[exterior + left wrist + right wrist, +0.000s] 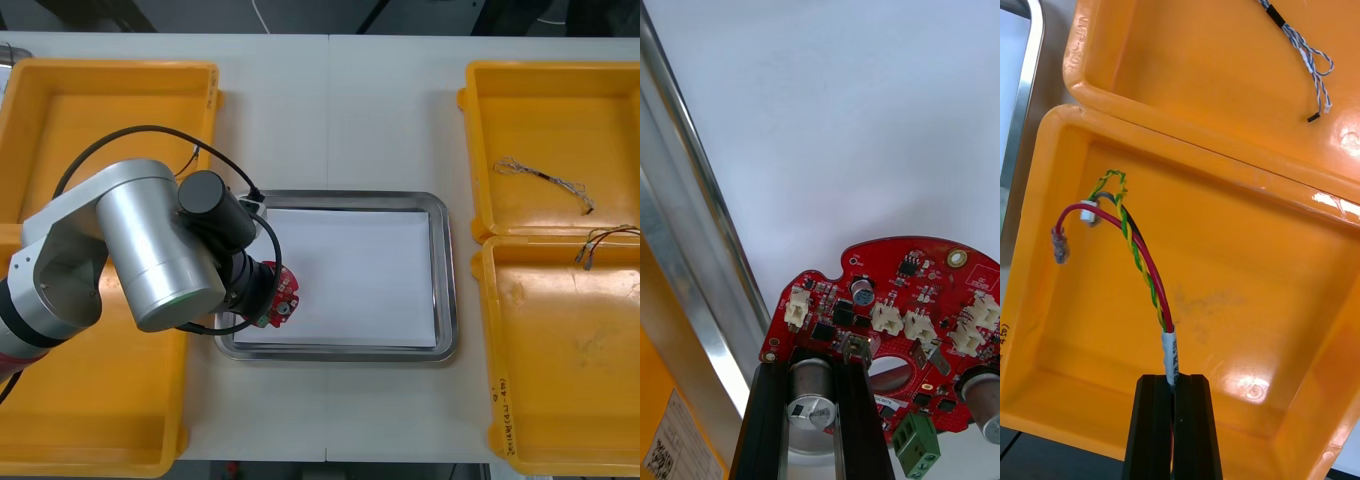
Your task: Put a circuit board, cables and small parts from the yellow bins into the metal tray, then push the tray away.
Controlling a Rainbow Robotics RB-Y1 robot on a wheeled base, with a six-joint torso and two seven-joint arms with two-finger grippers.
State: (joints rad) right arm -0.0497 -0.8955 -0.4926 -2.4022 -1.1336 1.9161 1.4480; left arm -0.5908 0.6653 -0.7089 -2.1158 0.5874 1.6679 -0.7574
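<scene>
Nearest, at the near left corner of the metal tray (pixel 445 270): left gripper (pixel 816 367), black fingers closed on a round red circuit board (pixel 895 300), kept apart only by a silver can at the board's rim that sits between them. Holds the board over the tray's white lining, just inside the left rim; cannot tell whether touching the lining or just above it. Looks stiff, light and fragile, crowded with white sockets, black chips and a green terminal block. Probably best taken at the rim or by a sturdy part, never by the small sockets, and set down flat rather than dropped.

Across the tray, over the near right bin (pixel 560 350): right gripper (pixel 1174 382), fingers pressed almost together on the white-sleeved end of a red and yellow cable (pixel 1139 255). Lets the rest arch away toward the bin's far edge, small plugs at the free end. Looks soft, springy and very light. Likely to sway and snag on a bin rim, so the sleeved end seems the sound place to pinch.

Farthest, in the far right bin (pixel 540 110): a blue and white cable (pixel 545 180), lying loose on the floor near the middle. Looks limp and thin; probably easiest to pinch at mid-length.
</scene>
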